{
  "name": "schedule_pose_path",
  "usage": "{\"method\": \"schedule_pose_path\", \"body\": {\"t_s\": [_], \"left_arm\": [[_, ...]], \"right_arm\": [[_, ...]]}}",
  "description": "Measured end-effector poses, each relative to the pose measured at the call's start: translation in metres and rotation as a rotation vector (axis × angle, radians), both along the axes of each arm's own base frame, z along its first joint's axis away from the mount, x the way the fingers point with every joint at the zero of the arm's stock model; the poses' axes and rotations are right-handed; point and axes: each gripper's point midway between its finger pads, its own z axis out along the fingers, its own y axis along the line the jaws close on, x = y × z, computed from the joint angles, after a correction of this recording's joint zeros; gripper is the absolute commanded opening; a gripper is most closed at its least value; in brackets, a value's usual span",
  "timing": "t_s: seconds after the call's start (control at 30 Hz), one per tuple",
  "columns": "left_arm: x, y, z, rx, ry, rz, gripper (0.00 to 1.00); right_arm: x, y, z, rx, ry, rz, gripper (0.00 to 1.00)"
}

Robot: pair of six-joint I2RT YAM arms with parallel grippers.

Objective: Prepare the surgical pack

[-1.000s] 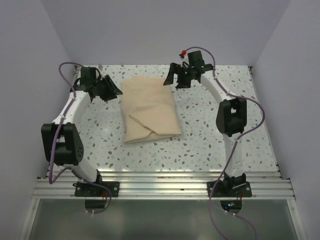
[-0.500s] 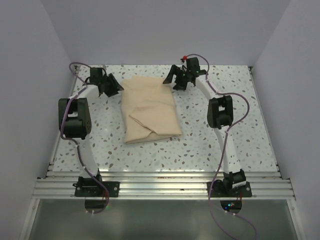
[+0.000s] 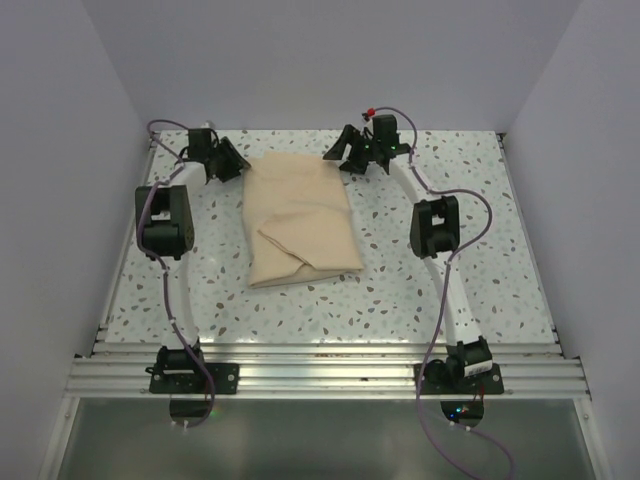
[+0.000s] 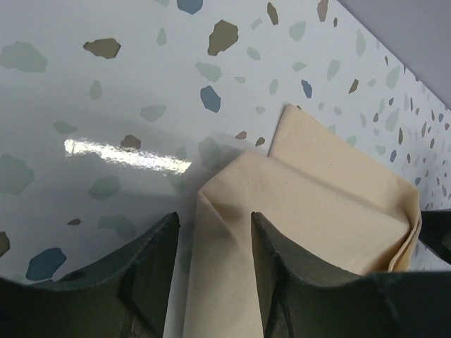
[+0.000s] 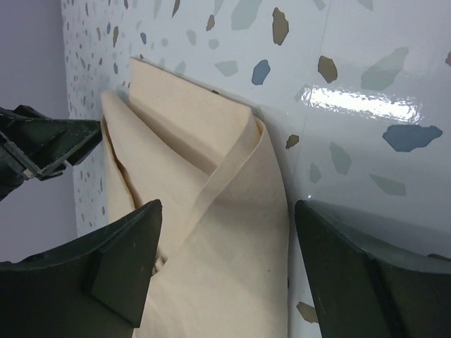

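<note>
The surgical pack is a folded tan cloth bundle (image 3: 298, 217) on the speckled table; no tray, instruments or gauze show. My left gripper (image 3: 238, 166) is open at the bundle's far left corner; in the left wrist view (image 4: 213, 218) its jaws straddle a fold of the cloth (image 4: 303, 204). My right gripper (image 3: 340, 160) is wide open at the far right corner; in the right wrist view (image 5: 227, 208) its jaws span the cloth's folded edge (image 5: 211, 239) without closing on it.
The speckled table (image 3: 430, 290) is bounded by pale walls at the back and sides and a metal rail (image 3: 320, 370) at the near edge. The left gripper's fingers (image 5: 42, 141) show at the left of the right wrist view.
Both arms have stretched farther back. The left gripper moved right and away onto the bundle's far left corner; the right gripper shifted slightly toward the far right corner. The bundle has not moved.
</note>
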Motion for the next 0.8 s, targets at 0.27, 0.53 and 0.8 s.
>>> {"method": "schedule_pose_path", "body": {"t_s": [0.27,0.53,0.8], "left_arm": [[0.016,-0.008,-0.001,-0.066,-0.039,-0.019,0.33],[0.017,-0.018,-0.007,-0.171,-0.023,-0.07,0.0],[0.02,-0.023,0.022,-0.264,-0.044,-0.108,0.0]], "right_arm": [[0.006,0.013,-0.002,0.08,-0.007,0.007,0.65],[0.003,0.027,-0.008,0.122,0.018,0.01,0.2],[0.008,0.026,-0.001,0.188,0.063,-0.038,0.01]]}}
